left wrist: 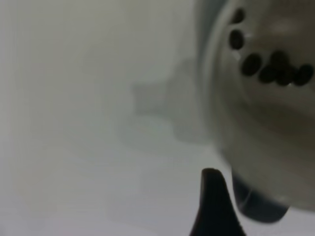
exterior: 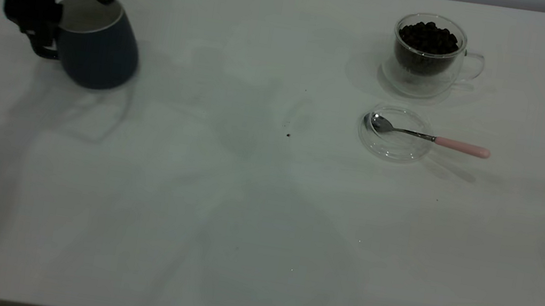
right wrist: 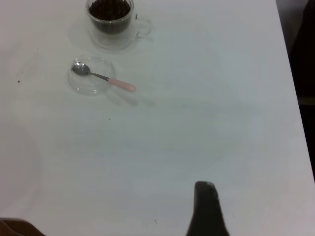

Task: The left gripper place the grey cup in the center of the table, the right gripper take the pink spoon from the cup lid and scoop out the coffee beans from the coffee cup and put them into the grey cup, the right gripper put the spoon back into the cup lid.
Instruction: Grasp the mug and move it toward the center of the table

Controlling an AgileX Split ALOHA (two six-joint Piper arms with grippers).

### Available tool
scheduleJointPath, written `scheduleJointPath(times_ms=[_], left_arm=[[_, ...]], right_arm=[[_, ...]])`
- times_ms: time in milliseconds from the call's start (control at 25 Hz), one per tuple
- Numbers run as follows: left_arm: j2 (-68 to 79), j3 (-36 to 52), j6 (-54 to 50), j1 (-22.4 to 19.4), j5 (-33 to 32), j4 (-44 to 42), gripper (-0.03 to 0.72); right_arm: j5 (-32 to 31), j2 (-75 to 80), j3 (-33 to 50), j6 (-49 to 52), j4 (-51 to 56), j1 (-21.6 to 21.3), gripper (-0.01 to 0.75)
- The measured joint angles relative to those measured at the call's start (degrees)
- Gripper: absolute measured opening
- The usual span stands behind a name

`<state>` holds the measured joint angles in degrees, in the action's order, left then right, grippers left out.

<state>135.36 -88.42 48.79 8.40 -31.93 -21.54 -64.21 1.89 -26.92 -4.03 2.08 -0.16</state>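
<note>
exterior: high, looking out from the robot's side, whole table (exterior: 242,213) | left wrist: pressed close to the grey cup (left wrist: 266,123) | right wrist: farther back, sharing coffee cup (right wrist: 110,19) and cup lid (right wrist: 91,83) with exterior

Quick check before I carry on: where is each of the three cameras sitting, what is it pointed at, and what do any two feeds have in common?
Exterior: above the table, looking down; left gripper on the tilted grey cup at far left.
Left wrist: close to the grey cup, a few coffee beans inside; one fingertip shows.
Right wrist: high over the table's right, facing coffee cup, cup lid and pink spoon; one fingertip shows.
Shared: exterior and right wrist both show the spoon's bowl in the lid.
</note>
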Motion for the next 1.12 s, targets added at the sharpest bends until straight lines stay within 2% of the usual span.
scheduleJointPath(times_ms=[320,760,920,1120], left_arm=[[0.87,-0.01,0.48,7.52,2.06,0.12,0.567],[1.11,-0.01,-3.76,19.87,11.21,1.3,0.567],[1.04,-0.01,-6.28,22.28,11.83,1.3,0.567],[-3.75,-0.01,-10.19,22.82,8.03,1.3,0.567]], right_arm=[[0.0,0.0,0.0,0.0,0.0,0.0,0.58],[-0.05,0.0,0.0,0.0,0.0,0.0,0.58],[-0.05,0.0,0.0,0.0,0.0,0.0,0.58],[-0.05,0.0,0.0,0.0,0.0,0.0,0.58]])
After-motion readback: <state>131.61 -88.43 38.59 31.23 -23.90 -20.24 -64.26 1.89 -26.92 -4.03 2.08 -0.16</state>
